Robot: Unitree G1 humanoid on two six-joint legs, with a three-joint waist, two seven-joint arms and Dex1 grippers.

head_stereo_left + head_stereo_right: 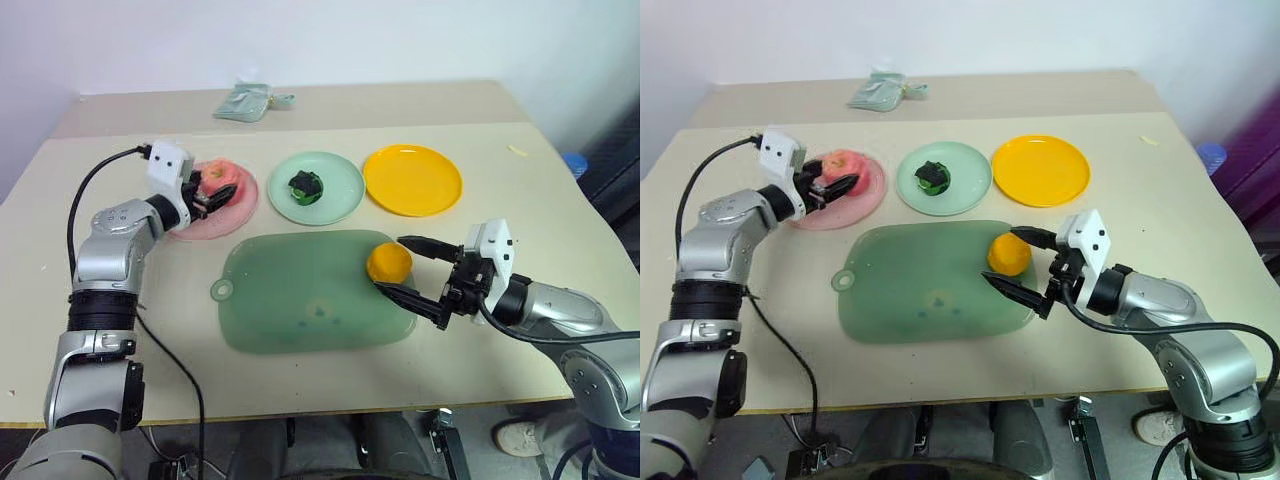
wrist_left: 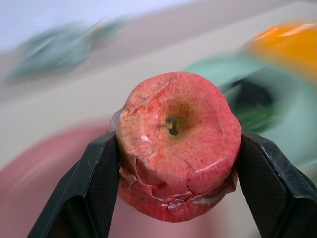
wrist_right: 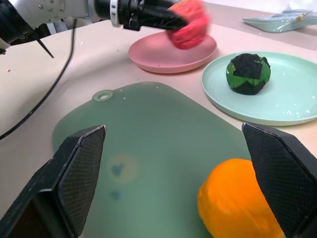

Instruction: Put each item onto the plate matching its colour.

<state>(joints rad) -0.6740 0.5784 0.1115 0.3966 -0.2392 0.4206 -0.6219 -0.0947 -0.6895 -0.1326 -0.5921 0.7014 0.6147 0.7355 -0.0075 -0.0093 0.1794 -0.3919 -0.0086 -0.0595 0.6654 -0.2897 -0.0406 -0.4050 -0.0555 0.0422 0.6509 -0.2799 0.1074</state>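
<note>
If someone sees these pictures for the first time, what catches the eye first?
The pink apple, clamped between the left gripper fingers over the pink plate. Next, the orange lump on the green board, sitting between the wide-open right gripper fingers.

three plates (image 1: pixel 318 187) in a row behind the board (image 1: pixel 310 292).

1. My left arm reaches out to the far left, forearm angled up, wrist bent so the left gripper (image 1: pixel 207 196) points right, about level.
2. Its two black fingers (image 2: pixel 89 188) press on opposite sides of the pink apple (image 2: pixel 177 144).
3. My right arm comes in from the near right, elbow bent, forearm pointing left.
4. The right gripper (image 1: pixel 412 272) is level, jaws spread wide and holding nothing.
</note>
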